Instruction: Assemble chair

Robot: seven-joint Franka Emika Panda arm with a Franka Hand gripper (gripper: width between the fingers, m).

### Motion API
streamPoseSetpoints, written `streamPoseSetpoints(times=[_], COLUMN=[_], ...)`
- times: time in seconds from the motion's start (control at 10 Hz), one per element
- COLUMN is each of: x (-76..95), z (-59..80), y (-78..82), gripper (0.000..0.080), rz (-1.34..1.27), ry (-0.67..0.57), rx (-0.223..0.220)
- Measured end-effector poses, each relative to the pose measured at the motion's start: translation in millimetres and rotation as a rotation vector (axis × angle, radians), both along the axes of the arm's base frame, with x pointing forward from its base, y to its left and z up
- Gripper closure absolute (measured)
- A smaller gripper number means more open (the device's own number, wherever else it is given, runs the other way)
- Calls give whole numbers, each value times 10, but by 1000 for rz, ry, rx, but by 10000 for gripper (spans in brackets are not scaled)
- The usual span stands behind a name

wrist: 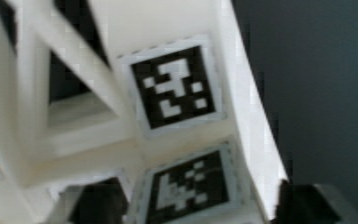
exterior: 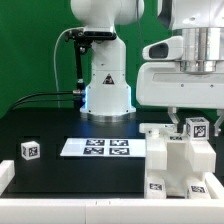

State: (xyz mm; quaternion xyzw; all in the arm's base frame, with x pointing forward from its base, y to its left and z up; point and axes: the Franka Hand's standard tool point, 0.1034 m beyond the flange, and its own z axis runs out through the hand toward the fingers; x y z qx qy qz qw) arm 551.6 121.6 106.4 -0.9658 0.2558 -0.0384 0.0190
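The white chair parts (exterior: pixel 168 152) stand bunched at the exterior view's right, with black-and-white tags low on their fronts. On top of them sits a small white cube with tags on its faces. My gripper (exterior: pixel 195 124) hangs straight over that cube, one finger on each side. In the wrist view a white slatted frame fills much of the picture, with the same tagged cube at the bottom. The dark fingertips (wrist: pixel 98 200) flank the cube's tag, and a thin dark gap shows on one side. The gripper (wrist: pixel 211 206) is open around the cube. A small tagged white cube (exterior: pixel 29 150) lies far off at the exterior view's left.
The marker board (exterior: pixel 95 147) lies flat on the black table in the middle. The robot's white base (exterior: pixel 105 85) stands behind it with a black cable trailing to the left. A white rim (exterior: pixel 60 205) borders the table's front and left edges.
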Motion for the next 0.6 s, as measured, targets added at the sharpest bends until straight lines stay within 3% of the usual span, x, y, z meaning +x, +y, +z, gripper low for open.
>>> streamPoseSetpoints(times=[0.1,0.6], x=[-1,-10], z=[-1,-7], y=[0,51], gripper=[537,537], rz=[-66,-836], ry=[1,19], rx=[5,71])
